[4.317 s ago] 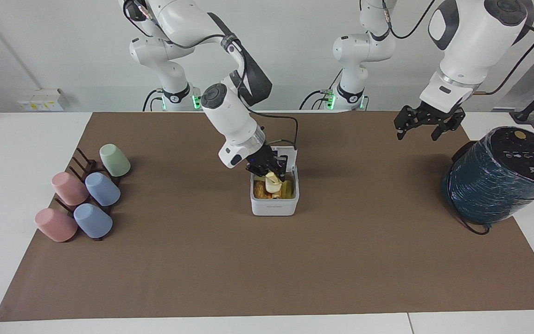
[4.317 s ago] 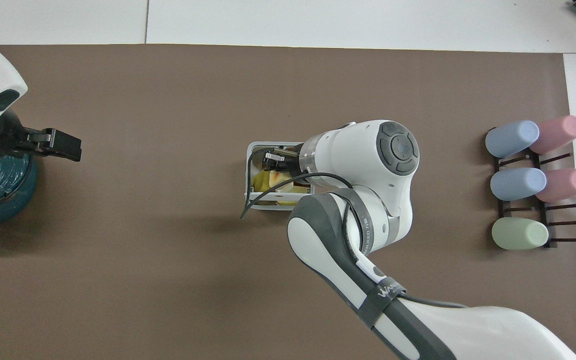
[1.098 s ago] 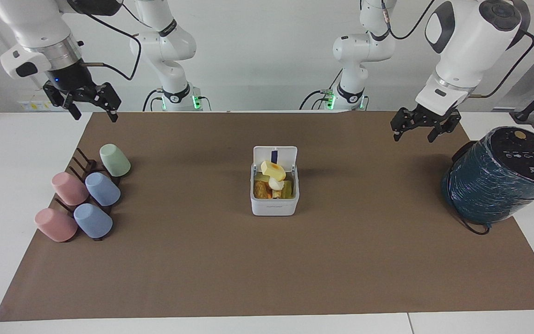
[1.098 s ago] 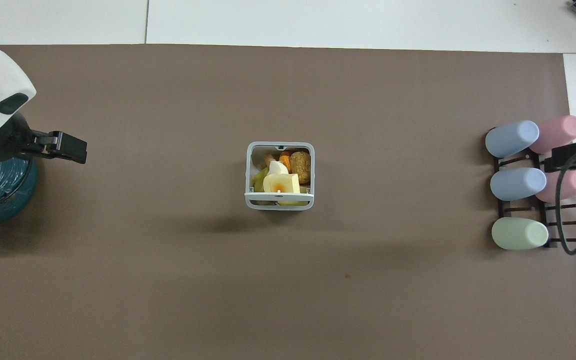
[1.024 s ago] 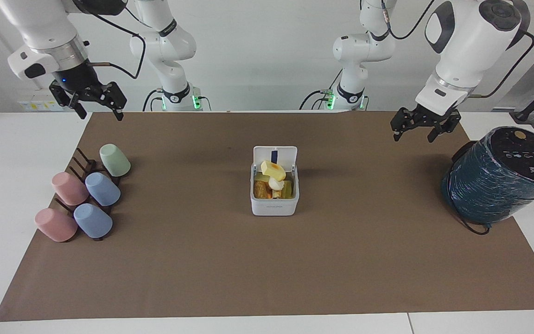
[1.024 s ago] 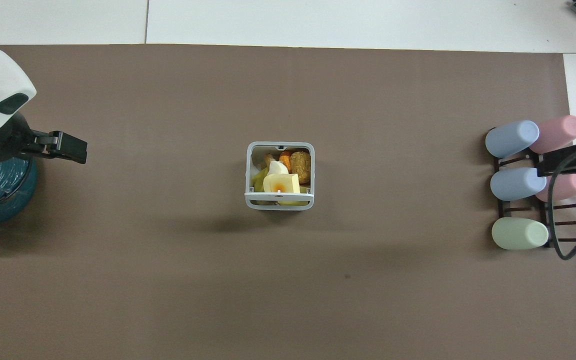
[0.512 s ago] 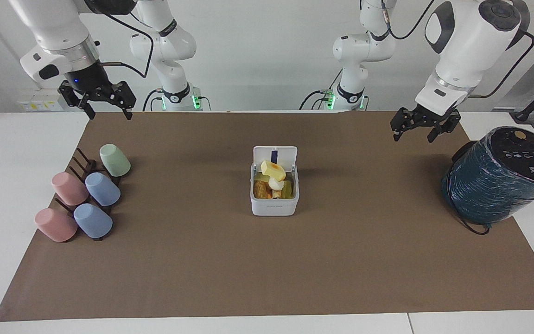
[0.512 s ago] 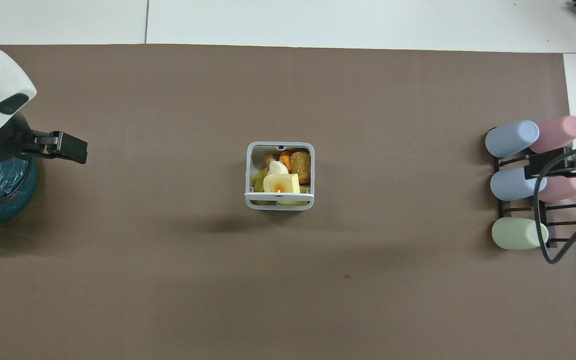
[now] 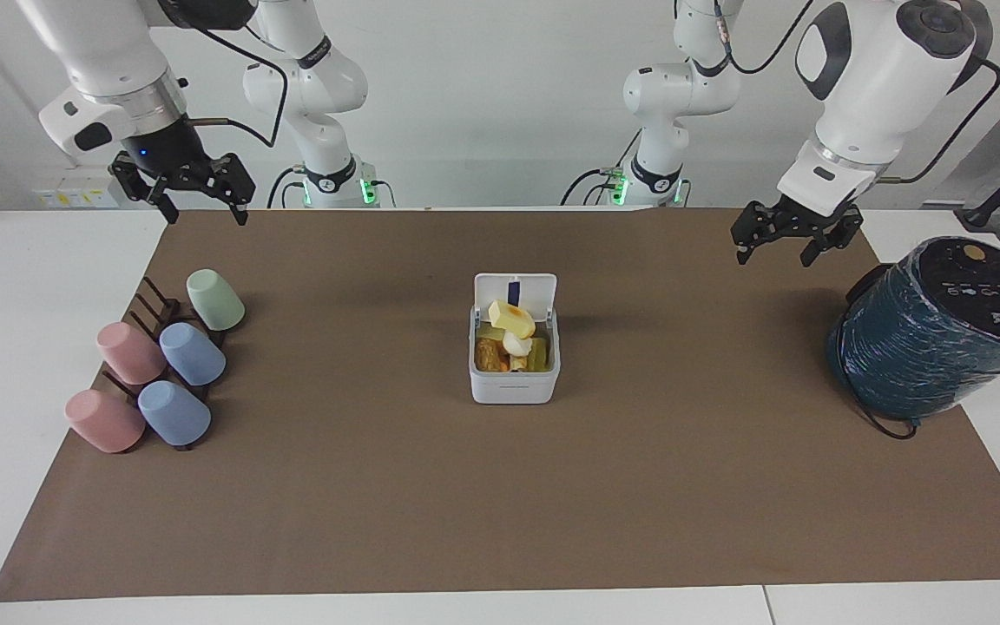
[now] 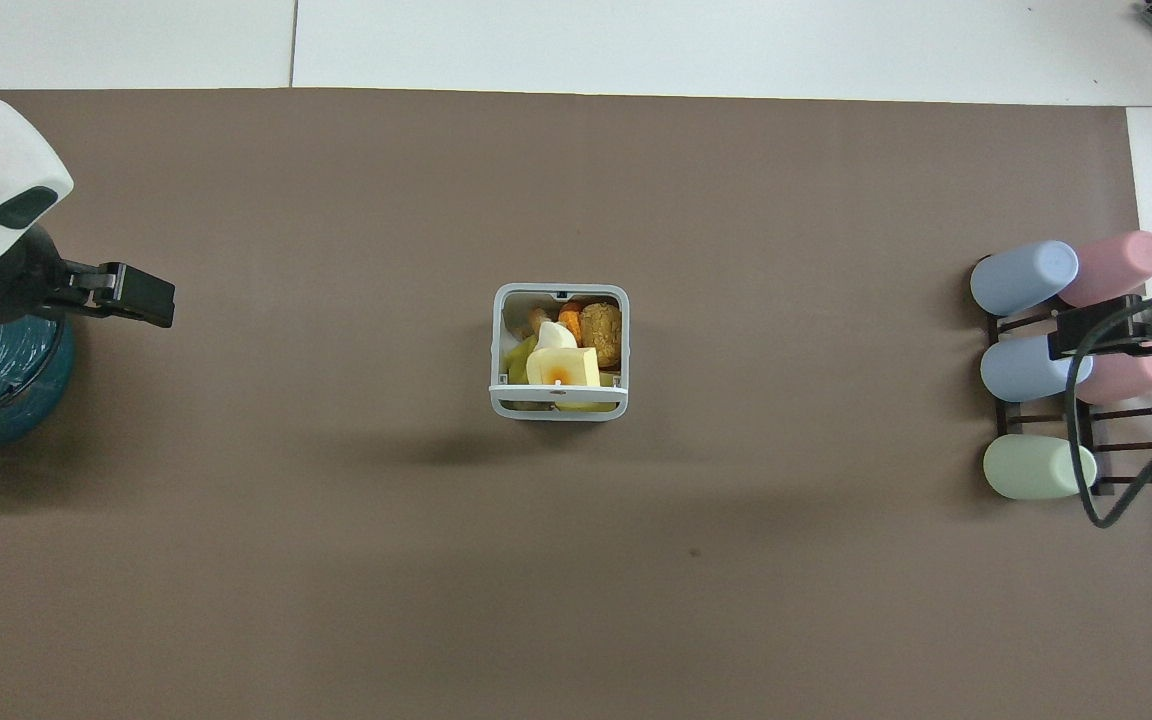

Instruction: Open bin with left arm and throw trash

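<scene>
Two end effectors (image 9: 784,240) (image 9: 198,199) aloft, spread, empty — square white plastic bin (image 9: 514,387) lid-up, fake-food trash (image 9: 489,354) inside.

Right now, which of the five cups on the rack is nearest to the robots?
The green cup. It sits alone at the rack's end nearest the robots; the two blue and two pink cups lie in pairs farther from them.

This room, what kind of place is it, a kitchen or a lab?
Most likely a robotics lab: two white robot arms bolted at a white table, a brown mat on it, and a staged bin of fake food.
</scene>
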Motion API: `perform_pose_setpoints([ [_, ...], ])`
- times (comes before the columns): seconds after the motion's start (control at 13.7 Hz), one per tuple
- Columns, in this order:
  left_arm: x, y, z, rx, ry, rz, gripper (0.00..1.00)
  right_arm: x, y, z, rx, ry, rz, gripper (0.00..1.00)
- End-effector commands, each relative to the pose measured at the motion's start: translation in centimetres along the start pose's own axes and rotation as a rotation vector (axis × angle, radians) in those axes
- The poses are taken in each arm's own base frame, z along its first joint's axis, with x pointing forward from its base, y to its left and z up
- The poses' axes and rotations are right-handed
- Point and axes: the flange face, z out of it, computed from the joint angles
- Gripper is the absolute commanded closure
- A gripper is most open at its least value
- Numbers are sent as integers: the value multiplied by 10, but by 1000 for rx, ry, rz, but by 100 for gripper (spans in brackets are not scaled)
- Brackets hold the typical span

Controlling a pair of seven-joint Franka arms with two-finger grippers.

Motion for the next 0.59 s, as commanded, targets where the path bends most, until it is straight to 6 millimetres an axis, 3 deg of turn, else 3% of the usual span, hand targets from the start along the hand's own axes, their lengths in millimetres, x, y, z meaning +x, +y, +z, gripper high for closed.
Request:
perform_pose_setpoints([
  [0.0, -9, 1, -1, -10, 14, 10, 0, -6, 1, 1, -12, -4, -17, 0],
  [0.51, -8, 1, -3, -10, 19, 10, 0, -6, 4, 1, -28, -3, -10, 0],
])
